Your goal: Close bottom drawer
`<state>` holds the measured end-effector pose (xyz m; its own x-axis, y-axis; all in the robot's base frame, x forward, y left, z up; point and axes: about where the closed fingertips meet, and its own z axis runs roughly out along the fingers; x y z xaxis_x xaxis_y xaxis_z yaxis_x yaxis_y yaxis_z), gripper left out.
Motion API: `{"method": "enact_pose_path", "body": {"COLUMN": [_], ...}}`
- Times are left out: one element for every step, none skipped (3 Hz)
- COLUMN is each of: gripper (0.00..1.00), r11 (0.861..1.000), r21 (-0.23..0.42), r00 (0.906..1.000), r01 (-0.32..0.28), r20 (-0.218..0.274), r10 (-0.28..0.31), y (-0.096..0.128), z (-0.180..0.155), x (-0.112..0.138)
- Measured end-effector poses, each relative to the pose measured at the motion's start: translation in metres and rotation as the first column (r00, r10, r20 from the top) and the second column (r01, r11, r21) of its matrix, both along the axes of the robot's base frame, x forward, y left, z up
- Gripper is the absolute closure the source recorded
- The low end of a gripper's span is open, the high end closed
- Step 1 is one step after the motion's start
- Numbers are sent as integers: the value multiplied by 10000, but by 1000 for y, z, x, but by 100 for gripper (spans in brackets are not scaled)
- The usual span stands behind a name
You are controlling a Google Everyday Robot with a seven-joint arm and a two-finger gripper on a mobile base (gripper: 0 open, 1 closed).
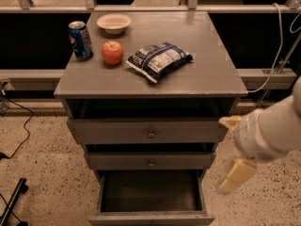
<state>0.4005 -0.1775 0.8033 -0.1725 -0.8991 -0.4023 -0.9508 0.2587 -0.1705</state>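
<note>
Gripper (225, 155) hangs below the counter's (207, 76) front right corner, its two cream fingers spread wide around nothing. We count three grey drawers, all ajar; the bottom drawer (150, 218) is pulled farthest out, near the speckled floor (42, 154), left of the gripper and apart from it. On top we see one can (80, 40) by the left edge, one apple (112, 52) beside it, one bowl (114, 22) near the back edge and one snack bag (159, 60) mid-counter.

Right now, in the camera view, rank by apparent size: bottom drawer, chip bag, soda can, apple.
bottom drawer (farther than the bag, but largest)
chip bag
soda can
apple, close to the can
Gripper hangs right of the cabinet.
</note>
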Motion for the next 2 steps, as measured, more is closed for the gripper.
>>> {"method": "enact_pose_path", "body": {"gripper": [0, 0], "r11": [9982, 9977], "r21": [572, 607], "r00": [9975, 9969], "r01": [183, 309], "r20": [-686, -741], "r10": [-144, -264], "y": [1, 1], "z": [-96, -113], "x": [-20, -22]}}
